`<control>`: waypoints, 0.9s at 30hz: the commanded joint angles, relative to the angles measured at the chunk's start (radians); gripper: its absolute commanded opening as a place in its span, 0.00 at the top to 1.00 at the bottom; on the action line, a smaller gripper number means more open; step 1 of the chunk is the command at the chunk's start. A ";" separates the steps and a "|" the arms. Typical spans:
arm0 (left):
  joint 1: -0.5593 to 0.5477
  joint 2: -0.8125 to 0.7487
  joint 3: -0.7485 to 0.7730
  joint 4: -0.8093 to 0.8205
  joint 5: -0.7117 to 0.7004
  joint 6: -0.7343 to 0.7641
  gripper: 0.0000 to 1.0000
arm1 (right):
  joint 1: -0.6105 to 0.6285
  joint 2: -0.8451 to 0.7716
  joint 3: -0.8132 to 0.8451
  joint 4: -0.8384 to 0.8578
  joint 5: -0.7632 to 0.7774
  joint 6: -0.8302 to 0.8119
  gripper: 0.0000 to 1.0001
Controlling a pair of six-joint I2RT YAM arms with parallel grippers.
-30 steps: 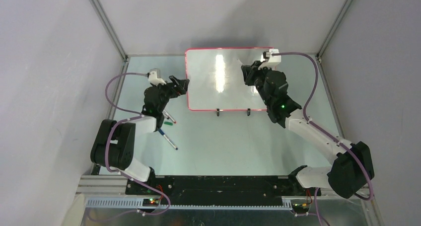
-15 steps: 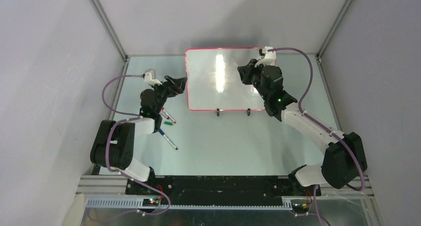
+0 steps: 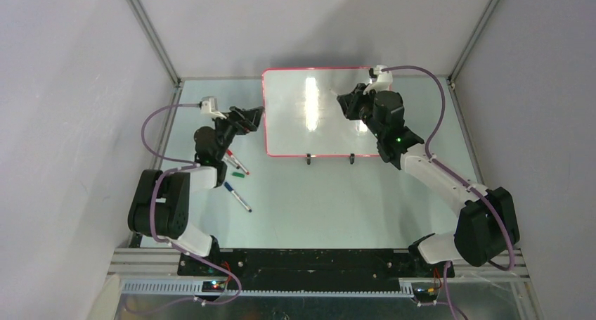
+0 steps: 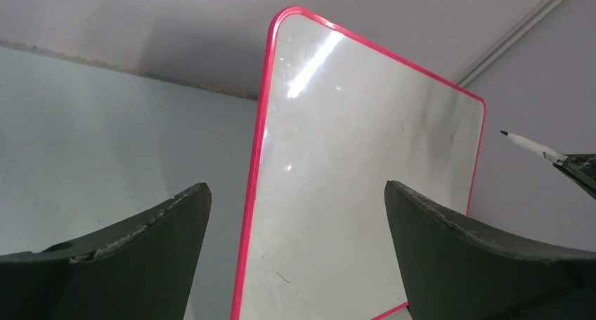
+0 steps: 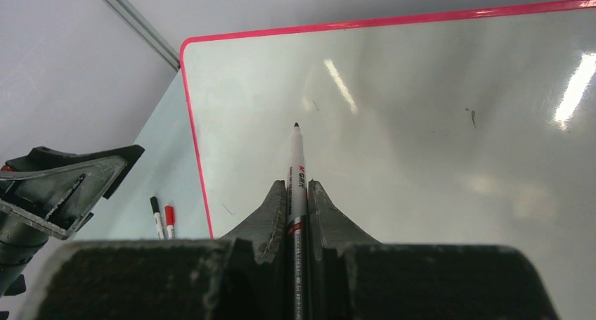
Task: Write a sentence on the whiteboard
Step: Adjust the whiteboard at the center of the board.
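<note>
While glare streaks cross the whiteboard [image 3: 295, 123], no letter of the sentence can be made out; only a few faint dark specks show on its glossy face. The board's lower edge is cut off in the right wrist view.

Position: one whiteboard stands at the 12 o'clock end of the table [image 3: 316, 193], on two black feet [image 3: 308, 158] along its near edge.

Left gripper [image 3: 254, 117]: jaws spread wide with nothing between them, at the board's 9 o'clock edge. Contact with the red rim cannot be told.

Right gripper [image 3: 346, 103]: jaws clamped on one marker [image 5: 296, 172], in front of the board's 2 o'clock area. The tip points toward the board; whether it touches the surface cannot be told. The marker's rear end is hidden between the fingers.

Loose markers [image 3: 237, 197]: three are visible at the table's 9 o'clock side, showing red, black and blue ends. The left arm covers part of the red one. The right wrist view shows only two of them.
</note>
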 commanded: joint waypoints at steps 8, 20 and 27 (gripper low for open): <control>0.062 0.048 0.331 -0.002 -0.003 -0.122 0.02 | -0.026 -0.015 0.039 0.014 -0.041 0.005 1.00; 0.101 0.159 0.273 0.095 0.190 -0.098 0.01 | -0.047 -0.046 0.038 0.003 -0.047 -0.030 1.00; 0.102 0.233 0.268 0.277 0.207 -0.176 0.05 | -0.098 -0.014 0.073 0.101 -0.120 -0.032 1.00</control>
